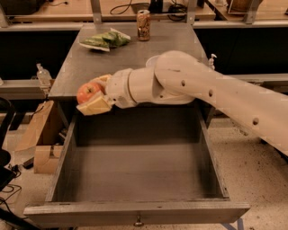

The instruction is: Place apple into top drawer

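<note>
apple (pixel 88 92): up in the air, over the back left corner of the top drawer (pixel 135 210), by the bench (pixel 135 58) edge.
gripper (pixel 95 95): at that corner, fingers (pixel 95 106) clamped on the apple.
done: top drawer is open, apple is held.
left: lower the apple in, let go.

Floor: pale speckled stone floor (pixel 256 157), on both sides of the cabinet.
Surface: matte grey rectangular surface (pixel 135 58), running back toward the rear bench.
Rear: light wooden bench top (pixel 58 10) with a grey metal upright (pixel 95 11); deep shadow below it.
Left side: brown cardboard boxes (pixel 38 134) on the floor; small clear plastic bottle (pixel 43 75) on a ledge.
Light: warm, dim, indoor.
Pincer: pincer (pixel 92 96) at the surface's front left edge, clasping a round red-orange apple (pixel 87 92).
</note>
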`<control>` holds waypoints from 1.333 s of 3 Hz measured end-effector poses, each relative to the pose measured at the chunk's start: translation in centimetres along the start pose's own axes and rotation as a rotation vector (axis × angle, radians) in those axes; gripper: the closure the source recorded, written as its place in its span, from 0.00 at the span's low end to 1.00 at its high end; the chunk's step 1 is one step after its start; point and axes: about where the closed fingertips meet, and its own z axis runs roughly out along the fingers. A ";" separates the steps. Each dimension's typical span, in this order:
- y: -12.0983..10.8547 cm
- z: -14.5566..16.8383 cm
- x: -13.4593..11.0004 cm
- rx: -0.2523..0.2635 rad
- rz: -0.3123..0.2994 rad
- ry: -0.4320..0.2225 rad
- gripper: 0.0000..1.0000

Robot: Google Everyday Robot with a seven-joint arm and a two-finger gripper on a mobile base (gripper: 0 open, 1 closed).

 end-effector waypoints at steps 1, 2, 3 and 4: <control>2.4 -1.5 5.2 -0.041 0.056 0.030 1.00; 3.9 -1.8 10.2 -0.062 0.109 0.021 1.00; 4.6 -1.4 14.3 -0.058 0.136 -0.001 1.00; 5.4 -0.9 17.7 -0.043 0.162 -0.016 1.00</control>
